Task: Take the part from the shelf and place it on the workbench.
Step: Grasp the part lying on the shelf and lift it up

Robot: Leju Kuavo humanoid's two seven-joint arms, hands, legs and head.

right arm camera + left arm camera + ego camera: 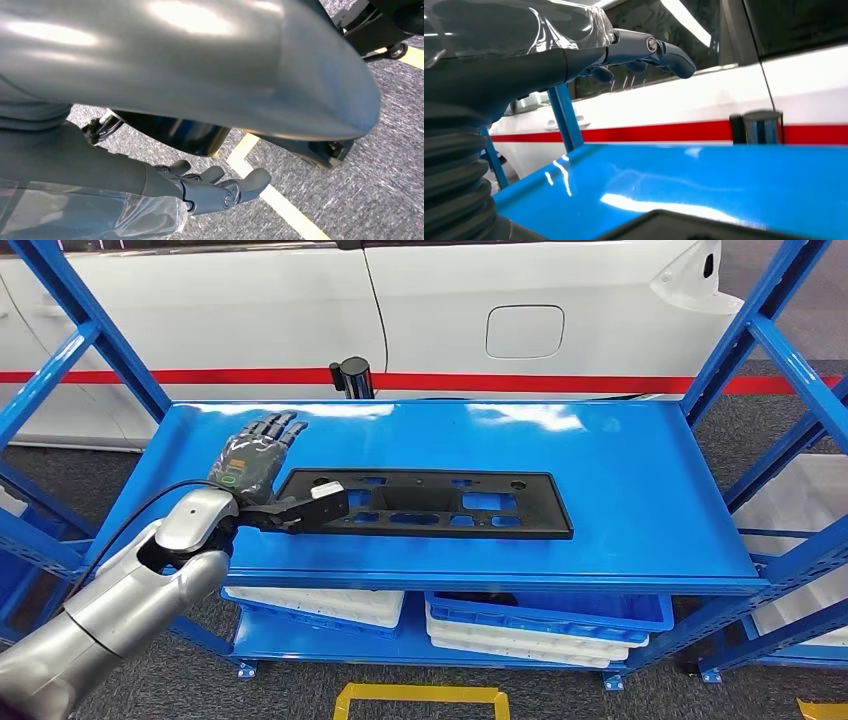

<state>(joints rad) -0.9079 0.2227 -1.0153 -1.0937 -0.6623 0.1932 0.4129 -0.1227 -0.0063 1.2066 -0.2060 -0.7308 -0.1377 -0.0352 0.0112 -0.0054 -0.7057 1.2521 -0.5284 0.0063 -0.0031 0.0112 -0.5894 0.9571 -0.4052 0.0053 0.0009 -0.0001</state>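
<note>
My left hand (255, 455) sits at the left of the frame over the blue shelf (620, 480), fingers straight and apart, holding nothing; my wrist camera's bracket reaches over the left end of the part (425, 505), whether touching I cannot tell. The black part lies flat mid-frame, its long side close to the shelf's near edge, with bare blue surface behind it and to its right. My right hand (210, 187) hangs over grey carpet, fingers loosely apart, empty.

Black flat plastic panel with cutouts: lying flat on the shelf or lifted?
Lying flat: the black flat plastic panel rests on the blue metal shelf top; the left robot hand is at its end.
</note>
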